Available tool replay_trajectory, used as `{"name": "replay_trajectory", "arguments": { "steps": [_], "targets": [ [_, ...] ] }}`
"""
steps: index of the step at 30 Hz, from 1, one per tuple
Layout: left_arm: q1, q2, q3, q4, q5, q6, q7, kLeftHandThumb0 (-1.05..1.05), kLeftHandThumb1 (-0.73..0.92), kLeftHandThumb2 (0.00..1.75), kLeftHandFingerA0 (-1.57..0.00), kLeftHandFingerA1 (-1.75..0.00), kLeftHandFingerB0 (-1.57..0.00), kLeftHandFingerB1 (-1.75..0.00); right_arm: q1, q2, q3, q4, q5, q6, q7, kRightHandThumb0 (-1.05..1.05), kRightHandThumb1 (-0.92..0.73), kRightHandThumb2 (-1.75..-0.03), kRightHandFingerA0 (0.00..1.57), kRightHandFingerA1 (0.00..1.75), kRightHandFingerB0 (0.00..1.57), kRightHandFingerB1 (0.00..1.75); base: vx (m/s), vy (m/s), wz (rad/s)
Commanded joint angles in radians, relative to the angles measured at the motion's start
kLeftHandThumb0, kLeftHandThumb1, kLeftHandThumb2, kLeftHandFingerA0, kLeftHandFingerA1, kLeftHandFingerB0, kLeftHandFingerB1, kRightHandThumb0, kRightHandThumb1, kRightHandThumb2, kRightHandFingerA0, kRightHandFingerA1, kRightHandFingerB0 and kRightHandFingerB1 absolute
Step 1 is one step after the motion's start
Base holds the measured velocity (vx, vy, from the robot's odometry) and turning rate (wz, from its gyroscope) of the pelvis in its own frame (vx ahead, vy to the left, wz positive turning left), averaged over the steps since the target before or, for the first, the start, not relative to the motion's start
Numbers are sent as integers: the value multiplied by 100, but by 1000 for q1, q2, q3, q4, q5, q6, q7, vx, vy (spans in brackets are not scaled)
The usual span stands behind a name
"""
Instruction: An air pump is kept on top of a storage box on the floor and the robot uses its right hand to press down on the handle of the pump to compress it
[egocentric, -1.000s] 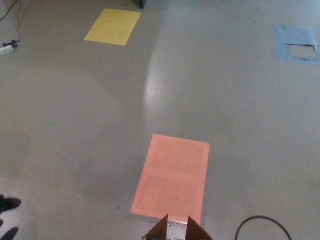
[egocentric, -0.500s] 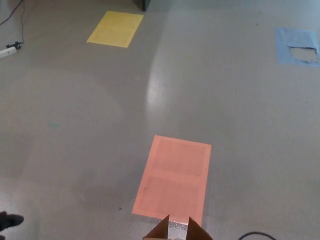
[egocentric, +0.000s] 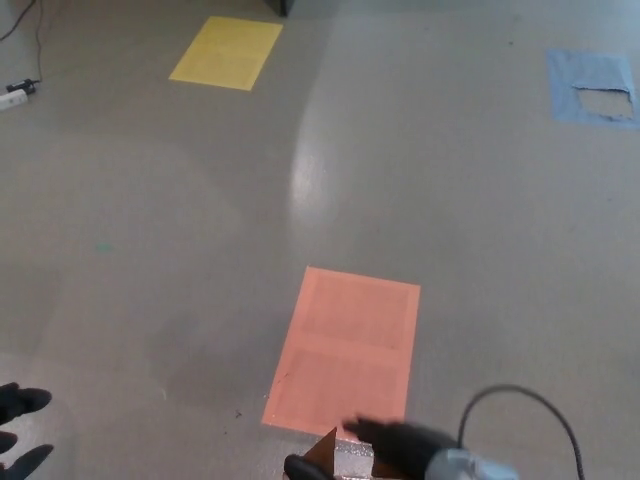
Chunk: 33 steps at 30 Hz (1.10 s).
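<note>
Storage box (egocentric: 345, 462) beneath right hand (egocentric: 400, 442).

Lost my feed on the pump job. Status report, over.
Right hand low at frame bottom, over the brown box flaps; grip unclear. Left hand partly in view at lower left. Pump itself not visible. Black cable loops beside the right arm.

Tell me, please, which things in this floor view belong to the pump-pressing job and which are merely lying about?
Part of the job:
- right hand, blurred, at the bottom edge
- brown box flaps under it; the pump cannot be made out

Lying about:
- orange floor patch
- yellow patch
- torn blue patch
- black cable
- power strip
</note>
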Motion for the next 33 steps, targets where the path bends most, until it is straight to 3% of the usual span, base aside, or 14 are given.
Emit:
{"name": "replay_trajectory", "arguments": {
  "steps": [1, 6, 10, 11, 12, 21, 22, 23, 24, 29, 30, 31, 32, 33],
  "targets": [
    [-8, 40, 16, 15, -3, 9, -11, -52, 82, 65, -28, -34, -20, -30, -25, -83, -47, -290, 24, -115, 70, -93, -72, -107, 7, 26, 6, 15, 0, 0, 0],
    [-35, 42, 24, 41, -12, 4, -19, -52, 82, 65, -27, -35, -20, -30, 25, -192, -144, -914, 109, -49, 240, -90, -74, -106, 6, 26, 5, 12, 0, 0, 0],
    [-52, 38, 25, 47, -13, 17, -18, -51, 82, 64, -28, -34, -20, -30, 47, -232, -217, -1160, 182, -26, 288, -86, -71, -100, 6, 20, 5, 11, 0, 0, 0],
    [-52, 36, 24, 49, -12, 20, -16, -27, 58, 108, -9, -50, -8, -49, 60, -246, -239, -1213, 191, -29, 286, -87, -71, -101, 7, 27, 6, 13, 0, 0, 0],
    [-50, 35, 23, 50, -11, 19, -14, -27, 59, 108, -9, -50, -8, -49, 75, -260, -269, -1215, 208, -49, 268, -85, -69, -100, 5, 26, 4, 13, 0, 0, 0],
    [-17, 41, 14, 44, -3, 5, -20, -27, 59, 108, -8, -50, -7, -49, 189, -366, -470, -998, 234, -54, 134, -73, -62, -97, 3, 41, 2, 27, 0, 0, 0],
    [-13, 41, 8, 42, 3, 5, -19, -51, 81, 65, -26, -34, -20, -30, 211, -371, -503, -939, 248, -58, 111, -73, -61, -95, 5, 43, 1, 29, 0, 0, 0],
    [-12, 41, 5, 42, 7, 4, -18, -51, 81, 65, -26, -34, -20, -30, 222, -370, -521, -911, 258, -67, 102, -73, -61, -95, 5, 43, 1, 29, 0, 0, 0],
    [-14, 39, -2, 43, 15, 9, -14, -51, 81, 64, -27, -33, -21, -30, 233, -373, -555, -793, 258, -95, 38, -36, -49, -104, 0, 47, 0, 48, 0, 0, 0],
    [-30, 20, -6, 62, 15, 15, -5, -50, 80, 64, -27, -34, -21, -30, 252, -347, -615, -524, 238, -139, -102, -35, -51, -105, 1, 47, 0, 47, 0, 0, 0],
    [-31, 18, -5, 65, 13, 15, -7, -50, 80, 64, -27, -34, -21, -30, 249, -341, -622, -498, 236, -141, -109, -35, -51, -105, 1, 47, 0, 47, 0, 0, 0],
    [-33, 17, -6, 66, 14, 17, -4, -50, 80, 64, -27, -33, -21, -30, 243, -331, -629, -445, 233, -157, -128, -59, -77, -63, 22, 33, 16, 29, 0, 0, 0],
    [-34, 16, -8, 68, 17, 20, 0, -50, 80, 64, -27, -33, -21, -30, 237, -319, -636, -380, 231, -174, -153, -59, -77, -63, 22, 33, 16, 29, 0, 0, 0],
    [-32, 16, -2, 66, 8, 17, -5, -27, 58, 108, -8, -50, -8, -49, 223, -309, -642, -304, 233, -166, -161, -56, -77, -63, 22, 33, 16, 29, 0, 0, 0]
  ]
}}
